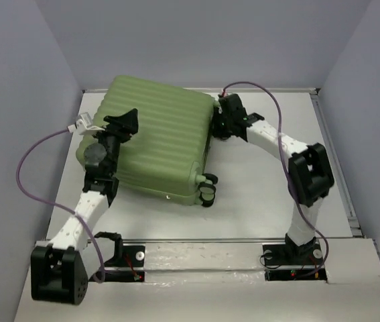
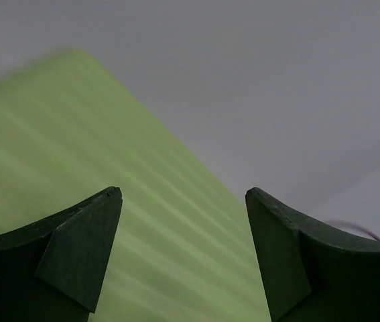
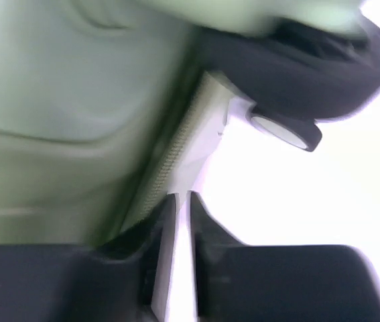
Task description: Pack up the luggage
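Observation:
The luggage (image 1: 159,144) is a pale sage-green ribbed hard-shell suitcase lying flat and closed on the table, with its black wheels (image 1: 208,189) toward the near right. My left gripper (image 1: 127,121) is open and empty over the suitcase's left part. In the left wrist view, the ribbed shell (image 2: 109,154) lies below its spread jaws (image 2: 183,194). My right gripper (image 1: 218,125) is at the suitcase's far right edge. In the right wrist view it (image 3: 181,196) is shut to a thin slit beside the zipper band (image 3: 169,157), under a wheel (image 3: 310,60). Nothing shows held.
White table (image 1: 263,194) with grey walls on three sides. A purple cable (image 1: 29,181) loops off the left arm and another (image 1: 270,100) off the right arm. A small white cable clip on my left gripper is over the suitcase's left edge. A metal rail (image 1: 203,251) holds the arm bases.

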### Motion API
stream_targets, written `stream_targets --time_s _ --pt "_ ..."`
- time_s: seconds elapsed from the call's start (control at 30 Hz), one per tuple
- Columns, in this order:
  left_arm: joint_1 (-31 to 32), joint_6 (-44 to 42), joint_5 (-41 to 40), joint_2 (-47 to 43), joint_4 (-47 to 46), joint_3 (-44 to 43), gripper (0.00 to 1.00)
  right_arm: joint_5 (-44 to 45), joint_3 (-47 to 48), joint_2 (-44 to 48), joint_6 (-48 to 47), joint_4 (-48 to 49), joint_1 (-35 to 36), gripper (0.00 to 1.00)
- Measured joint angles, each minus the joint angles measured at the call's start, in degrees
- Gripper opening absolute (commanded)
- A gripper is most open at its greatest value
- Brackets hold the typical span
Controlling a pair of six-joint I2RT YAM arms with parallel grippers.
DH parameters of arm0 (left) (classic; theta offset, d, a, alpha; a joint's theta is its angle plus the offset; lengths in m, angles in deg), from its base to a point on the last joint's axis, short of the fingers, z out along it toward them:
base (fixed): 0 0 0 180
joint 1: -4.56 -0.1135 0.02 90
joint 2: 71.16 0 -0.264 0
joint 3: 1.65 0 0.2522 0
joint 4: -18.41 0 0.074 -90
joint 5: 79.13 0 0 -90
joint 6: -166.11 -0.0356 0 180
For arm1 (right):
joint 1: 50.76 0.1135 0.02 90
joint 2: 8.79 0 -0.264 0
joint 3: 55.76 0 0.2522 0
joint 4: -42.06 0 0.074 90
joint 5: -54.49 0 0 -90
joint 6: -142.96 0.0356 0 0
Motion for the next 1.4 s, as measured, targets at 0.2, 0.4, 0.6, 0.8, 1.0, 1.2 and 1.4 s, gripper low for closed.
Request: stream_targets --time_s 0.2,0.4,0.6,0.8,1.0,1.2,1.4 --pt "10.8 2.8 -1.9 -26.8 13.1 11.0 0.91 -9.6 31.5 -23.1 2.0 -1.9 -0.5 0.89" --pt "13.4 1.7 -1.9 -33.8 26.6 9.4 0.98 -15.8 36.8 -21.5 3.3 -0.5 -0.3 0.88" --pt "13.5 -7.6 -3.1 -17.9 41.7 -16.2 0.99 -12.8 15.4 6.1 0.7 3.8 -0.7 0.86" --pt "13.4 -12.6 -1.7 -11.3 45.8 -24.6 0.99 -18.4 -7.3 26.7 -1.8 11.0 4.6 1.0" --pt "13.4 -15.0 -0.3 -11.4 50.1 -24.5 0.99 -27.7 -20.9 24.6 -0.2 16.3 6.0 1.0" --pt "13.4 -16.5 0.4 -14.9 52.9 -21.0 0.99 -30.5 -22.8 20.7 1.6 22.2 5.6 1.0" --pt "13.4 -17.7 0.6 -19.1 55.5 -18.2 0.99 -36.1 -22.9 18.2 3.3 28.0 5.6 1.0"
